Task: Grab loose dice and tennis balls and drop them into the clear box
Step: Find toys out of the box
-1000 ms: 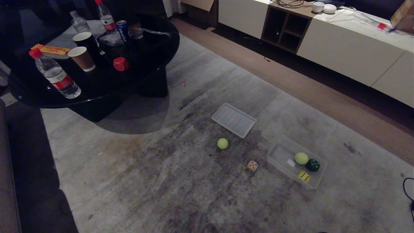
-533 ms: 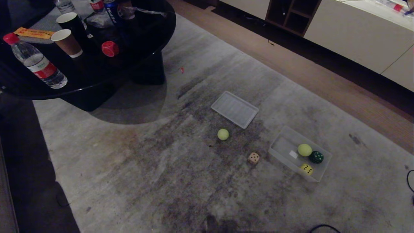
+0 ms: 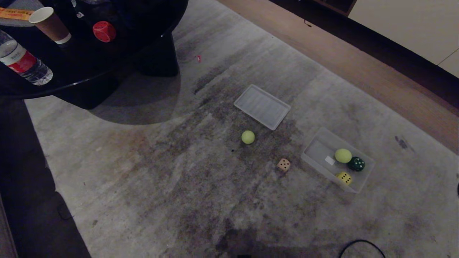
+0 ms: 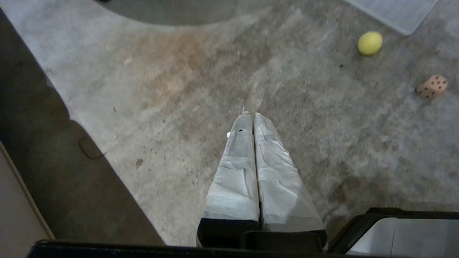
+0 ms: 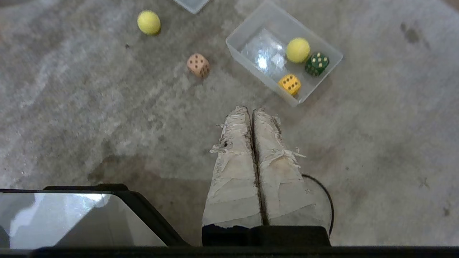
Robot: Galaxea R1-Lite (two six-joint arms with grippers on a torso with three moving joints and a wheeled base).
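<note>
On the carpet stands the clear box [image 3: 313, 148] [image 5: 247, 30], holding a tennis ball [image 3: 343, 155] [image 5: 298, 50], a dark green die [image 3: 357, 163] [image 5: 317, 63] and a yellow die [image 3: 344, 178] [image 5: 289, 84]. A second tennis ball [image 3: 247, 137] [image 4: 369, 43] [image 5: 148, 22] and a beige-pink die [image 3: 283, 165] [image 4: 431, 86] [image 5: 198, 65] lie loose left of the box. A red die [image 3: 104, 31] sits on the black table. My left gripper [image 4: 250, 115] and right gripper [image 5: 250, 109] hang shut and empty above the carpet, well short of these things; neither shows in the head view.
A flat ribbed lid [image 3: 262, 106] lies beyond the loose ball. The black round table [image 3: 150, 43] at the far left carries a paper cup [image 3: 50, 25] and a water bottle [image 3: 22, 61]. A black cable [image 3: 362, 247] loops at the near edge. Wood floor [image 3: 358, 71] borders the carpet.
The head view has tilted downward: the table and the cabinet have slid toward the top edge, and the box, balls and dice sit higher in the picture. Nothing on the floor has moved.
</note>
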